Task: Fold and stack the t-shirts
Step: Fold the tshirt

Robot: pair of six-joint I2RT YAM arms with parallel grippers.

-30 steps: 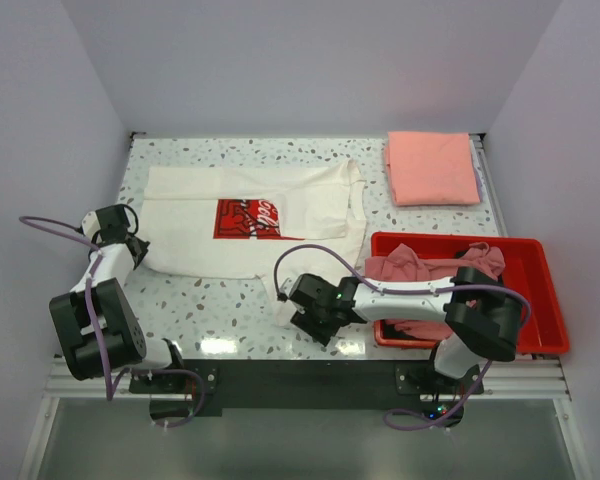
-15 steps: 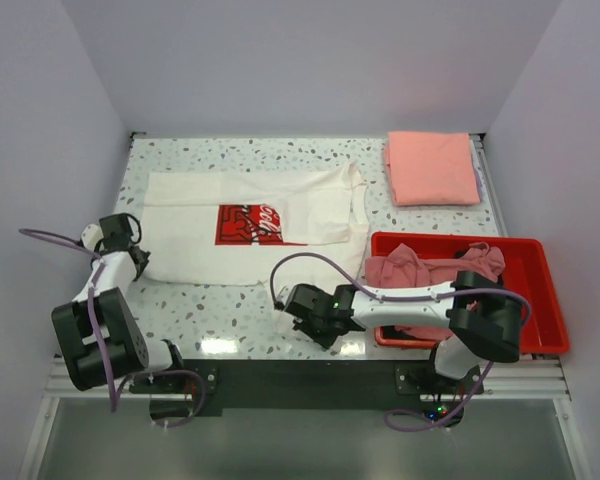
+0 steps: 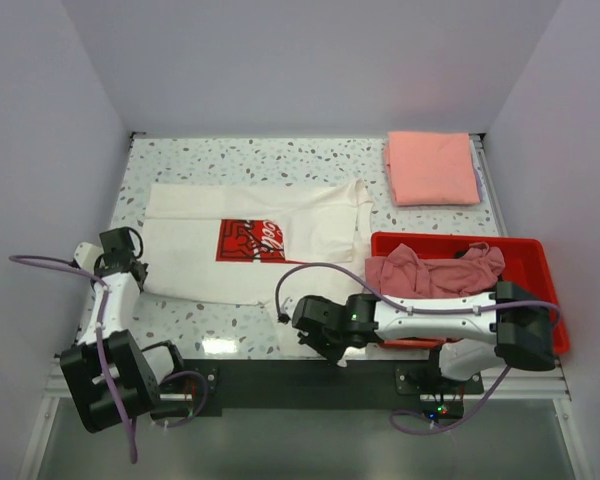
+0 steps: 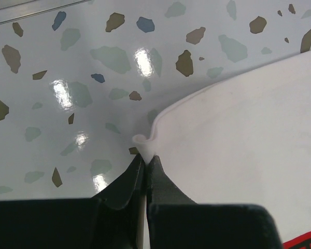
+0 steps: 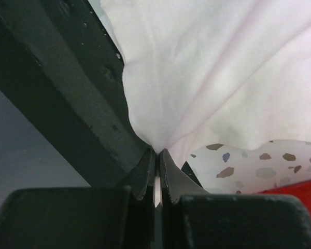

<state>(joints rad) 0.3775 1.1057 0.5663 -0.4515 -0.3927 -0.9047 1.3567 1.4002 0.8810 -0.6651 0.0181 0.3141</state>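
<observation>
A white t-shirt with a square red print lies spread flat across the middle of the table. My left gripper is shut on its near left edge, where the white cloth curls up at the fingertips. Over the table's front edge, my right gripper is shut on the near right corner, and white cloth bunches into its closed jaws. At the back right rests a folded salmon-pink t-shirt. A crumpled dusty-pink t-shirt lies in the bin.
The red plastic bin stands at the right front, close beside my right arm. The black front rail of the table runs just under the right gripper. Walls close in the table on the left, back and right.
The right gripper has shut on the white shirt's near corner. Both grippers have drawn back toward the near edge, and the shirt has slid nearer and spread flatter.
</observation>
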